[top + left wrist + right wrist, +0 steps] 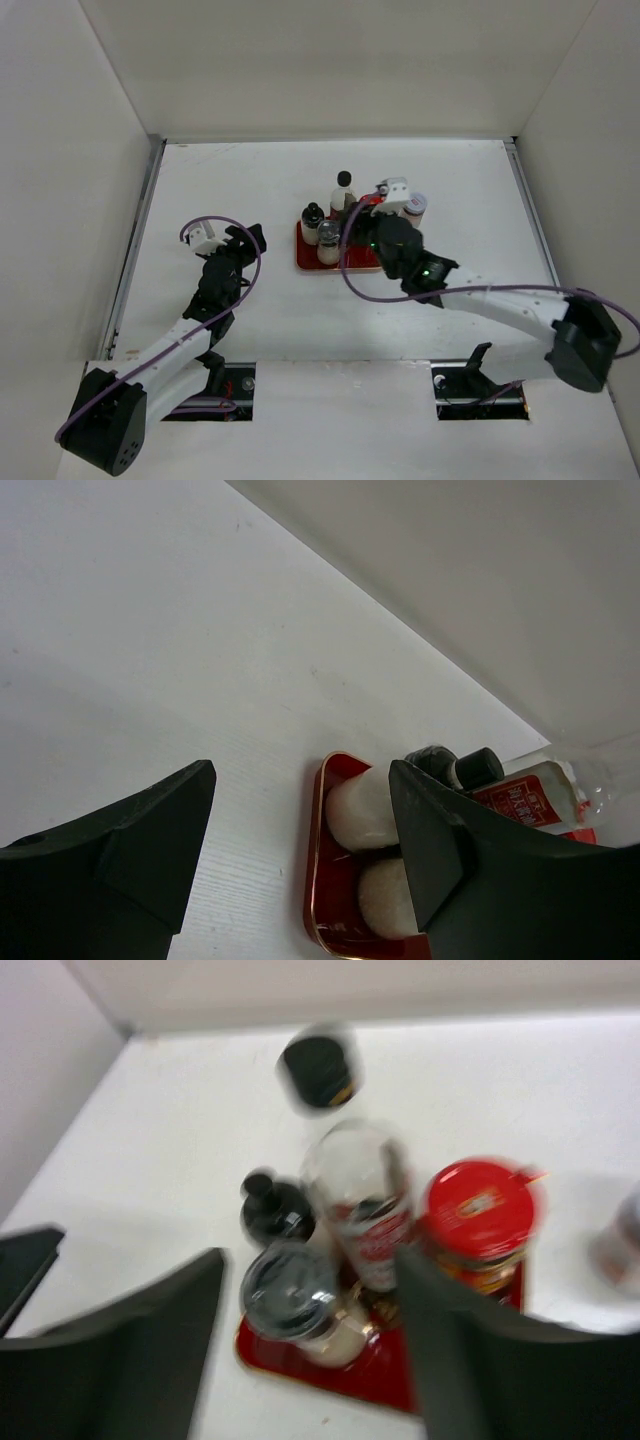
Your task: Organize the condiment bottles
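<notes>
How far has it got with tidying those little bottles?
Mostly done, it seems: the short black-capped bottle, grey-lidded shaker, red-lidded jar and, apparently, the tall bottle stand on the red tray. In hand: nothing; the right tool hangs open above them, the left tool open off to the side. Left: the white-lidded jar, on the table right of the tray.

Overhead and 2 close wrist views share tray (303, 256).
</notes>
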